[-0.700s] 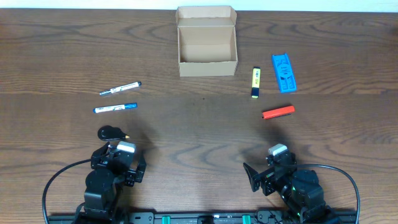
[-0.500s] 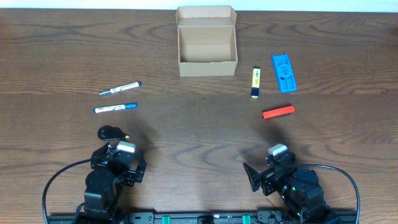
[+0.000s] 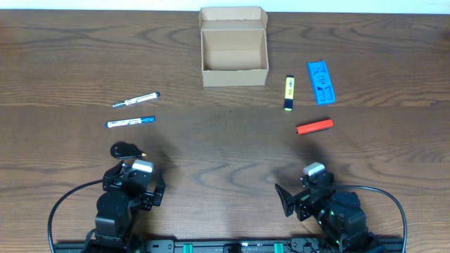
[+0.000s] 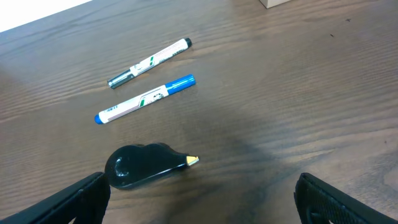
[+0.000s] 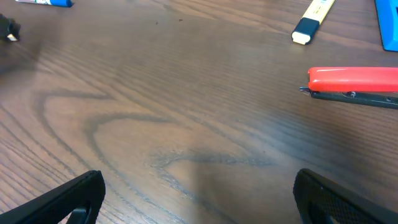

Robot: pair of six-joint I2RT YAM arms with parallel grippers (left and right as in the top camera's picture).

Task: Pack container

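Observation:
The tan cardboard container stands open and empty at the far middle of the table, lid flap up. Two markers, one blue-capped and one black-capped, lie at the left and also show in the left wrist view. A black tape dispenser lies just ahead of my left gripper, which is open and empty. A red stapler and a yellow highlighter lie ahead of my right gripper, open and empty.
A flat blue plastic case lies right of the highlighter, its edge showing in the right wrist view. Both arms sit low at the table's near edge, cables trailing behind them.

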